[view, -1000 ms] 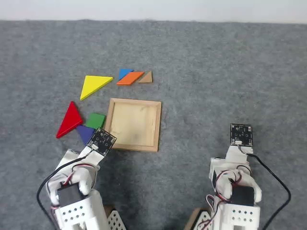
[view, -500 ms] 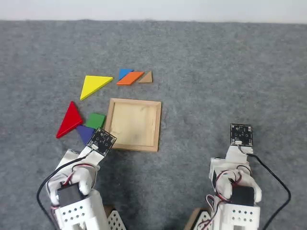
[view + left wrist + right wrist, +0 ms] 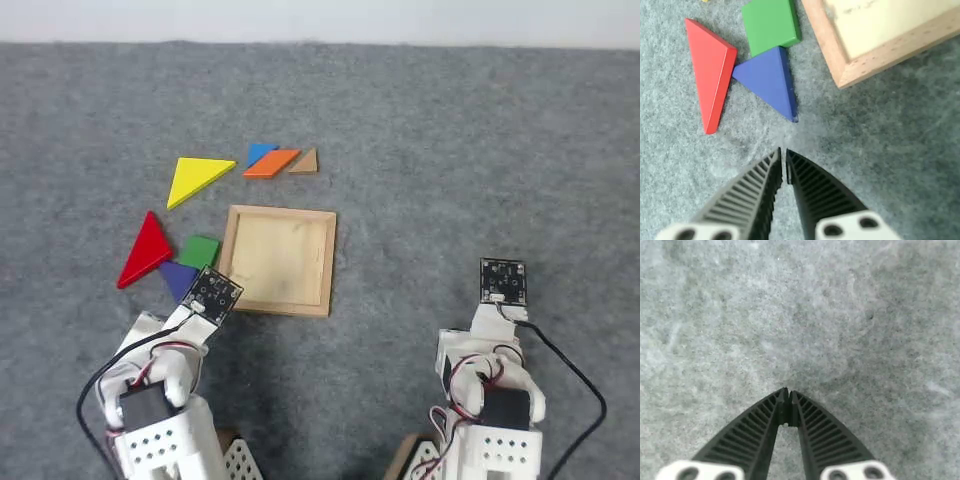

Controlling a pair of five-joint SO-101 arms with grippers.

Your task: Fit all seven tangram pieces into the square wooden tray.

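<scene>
Far left: red triangle (image 3: 147, 249), green square (image 3: 199, 250) and dark blue triangle (image 3: 178, 277) lie just left of the wooden tray (image 3: 280, 211). Left gripper (image 3: 782, 156) is pinched closed on nothing, just near of the dark blue triangle. Beyond the tray: yellow triangle (image 3: 197, 178), blue piece (image 3: 260, 153), orange parallelogram (image 3: 272, 163), tan triangle (image 3: 305, 162). Right gripper (image 3: 788, 392) is closed over the grey mat (image 3: 450, 150), well right.

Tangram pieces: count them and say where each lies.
7, all outside the tray. Beyond it: yellow triangle, blue piece, orange piece, tan triangle. Left of it: red triangle, green square, purple triangle.
</scene>
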